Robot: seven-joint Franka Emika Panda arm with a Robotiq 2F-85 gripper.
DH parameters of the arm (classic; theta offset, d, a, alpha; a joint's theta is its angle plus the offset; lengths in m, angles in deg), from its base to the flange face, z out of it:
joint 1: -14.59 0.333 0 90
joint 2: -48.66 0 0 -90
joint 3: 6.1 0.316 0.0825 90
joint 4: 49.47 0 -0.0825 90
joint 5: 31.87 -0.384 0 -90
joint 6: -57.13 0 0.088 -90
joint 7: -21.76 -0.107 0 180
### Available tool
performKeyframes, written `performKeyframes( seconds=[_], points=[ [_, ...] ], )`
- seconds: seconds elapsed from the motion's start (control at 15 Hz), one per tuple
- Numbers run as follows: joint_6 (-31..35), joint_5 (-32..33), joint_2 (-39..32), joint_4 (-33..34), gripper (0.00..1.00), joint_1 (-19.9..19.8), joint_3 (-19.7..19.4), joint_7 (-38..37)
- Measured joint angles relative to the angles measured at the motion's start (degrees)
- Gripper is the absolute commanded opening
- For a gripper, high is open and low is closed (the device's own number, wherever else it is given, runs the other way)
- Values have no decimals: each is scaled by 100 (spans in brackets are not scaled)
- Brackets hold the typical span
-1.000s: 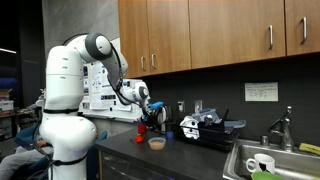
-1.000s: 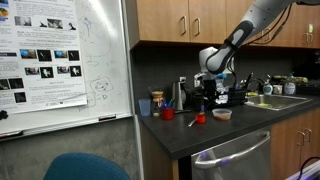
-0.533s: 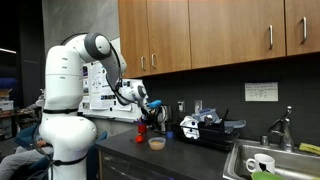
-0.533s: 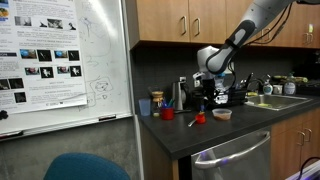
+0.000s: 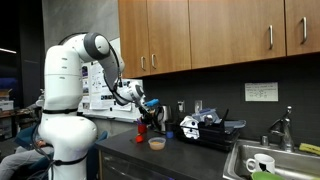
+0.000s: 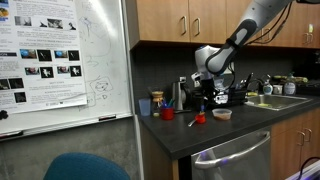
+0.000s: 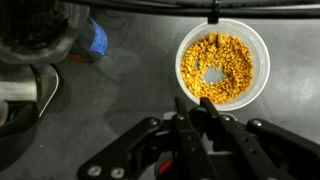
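Observation:
In the wrist view my gripper (image 7: 196, 103) is slightly open, its two fingertips close together, and I can't tell whether anything is held between them. Just beyond the tips a white bowl (image 7: 222, 64) of yellow kernels stands on the dark counter. In both exterior views the gripper (image 5: 148, 104) (image 6: 206, 88) hangs above the counter. The bowl (image 5: 157, 143) (image 6: 222, 114) sits below it and a little to one side. A red cup (image 6: 200, 118) with a stick in it stands close by, and a second red cup (image 6: 168, 113) is farther along.
A blue object (image 7: 97, 38) and a shiny metal container (image 7: 28, 92) lie on the counter's far side. A black appliance (image 5: 205, 127) and a sink (image 5: 268, 160) with a tap stand along the counter. Wooden cabinets (image 5: 200, 35) hang overhead, and a whiteboard (image 6: 60, 60) stands at the counter's end.
The arm has barely moved the gripper. The jaws stay slightly open and nothing on the counter has moved.

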Motion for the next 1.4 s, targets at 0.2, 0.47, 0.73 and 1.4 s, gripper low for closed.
performKeyframes(
  seconds=[0.2, 0.47, 0.73, 1.4],
  points=[
    [0, 0, -10, -9, 19, -1, 0, 1],
    [0, 0, -12, -10, 19, -1, 0, 1],
    [0, 0, -12, -11, 19, -2, 0, 1],
    [-7, 0, -13, -16, 5, -1, 0, 1]
  ],
)
